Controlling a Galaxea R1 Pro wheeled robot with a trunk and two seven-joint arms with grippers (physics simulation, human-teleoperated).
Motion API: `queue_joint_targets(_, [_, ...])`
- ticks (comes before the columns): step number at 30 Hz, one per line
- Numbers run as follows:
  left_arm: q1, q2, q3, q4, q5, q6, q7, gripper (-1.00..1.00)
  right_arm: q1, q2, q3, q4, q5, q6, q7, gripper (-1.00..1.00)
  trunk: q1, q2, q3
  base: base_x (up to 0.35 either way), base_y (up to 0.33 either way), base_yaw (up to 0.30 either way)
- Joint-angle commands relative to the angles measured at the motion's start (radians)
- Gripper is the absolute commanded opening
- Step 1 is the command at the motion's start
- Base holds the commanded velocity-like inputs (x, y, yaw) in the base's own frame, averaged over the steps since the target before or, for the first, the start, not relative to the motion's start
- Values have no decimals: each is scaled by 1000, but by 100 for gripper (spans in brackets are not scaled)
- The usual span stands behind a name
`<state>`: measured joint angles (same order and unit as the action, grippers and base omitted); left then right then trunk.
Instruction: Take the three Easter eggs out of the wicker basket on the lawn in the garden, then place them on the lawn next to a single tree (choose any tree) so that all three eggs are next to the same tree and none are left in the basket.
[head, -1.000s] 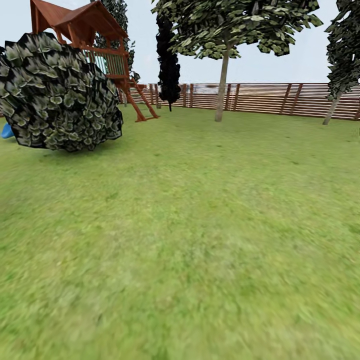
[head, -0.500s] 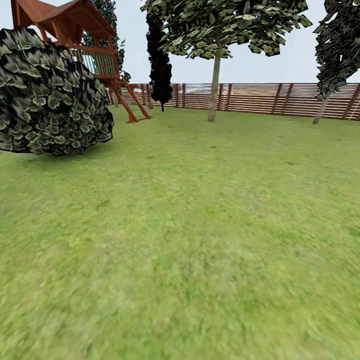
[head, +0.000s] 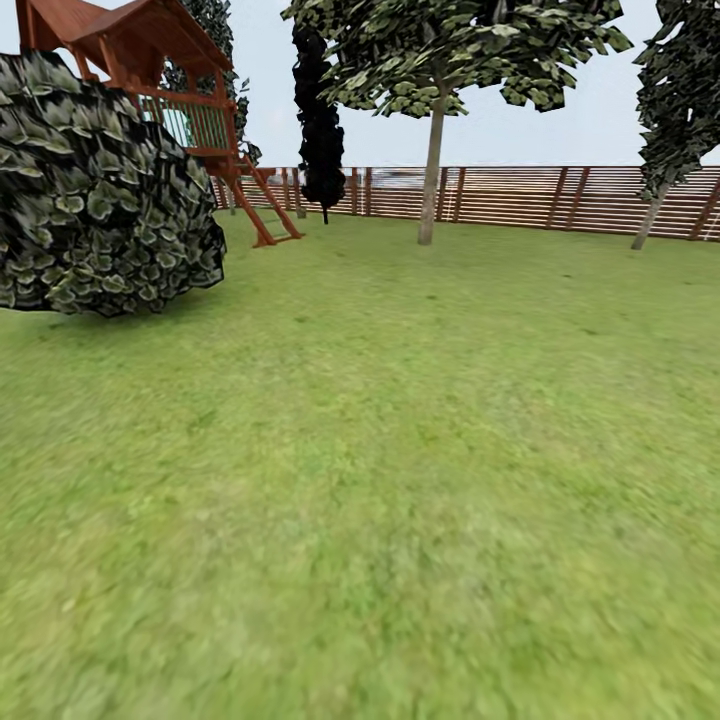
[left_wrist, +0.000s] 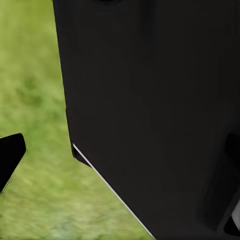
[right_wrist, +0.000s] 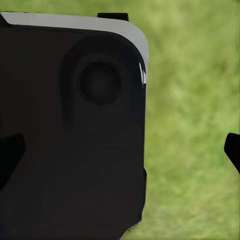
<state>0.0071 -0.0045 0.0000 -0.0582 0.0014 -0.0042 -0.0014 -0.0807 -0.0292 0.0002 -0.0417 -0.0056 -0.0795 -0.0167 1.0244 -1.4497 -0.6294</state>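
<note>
Spreading wide, right gripper (right_wrist: 122, 150) over lawn (right_wrist: 195, 125) holds nothing

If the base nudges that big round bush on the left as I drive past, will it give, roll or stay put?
The bush is a broad mound of leaves sitting low on the lawn, so it probably won't tip. No trunk shows, so I can't tell how it is rooted. Its leafy outside looks likely to yield a little, but steer clear.
</note>
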Motion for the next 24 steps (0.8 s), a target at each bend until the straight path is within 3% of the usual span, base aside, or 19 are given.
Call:
queue_joint_targets(1, [1,0,0,-2,0,0,0,100,-1,0,0,1,0,-4,-2,100,1,0,-1,331,81,0])
queue_joint_targets(24, [1,-1,-1,-3,0,0,0,100,-1,-2,1,0,1,-4,-2,100,1,0,-1,332,79,0])
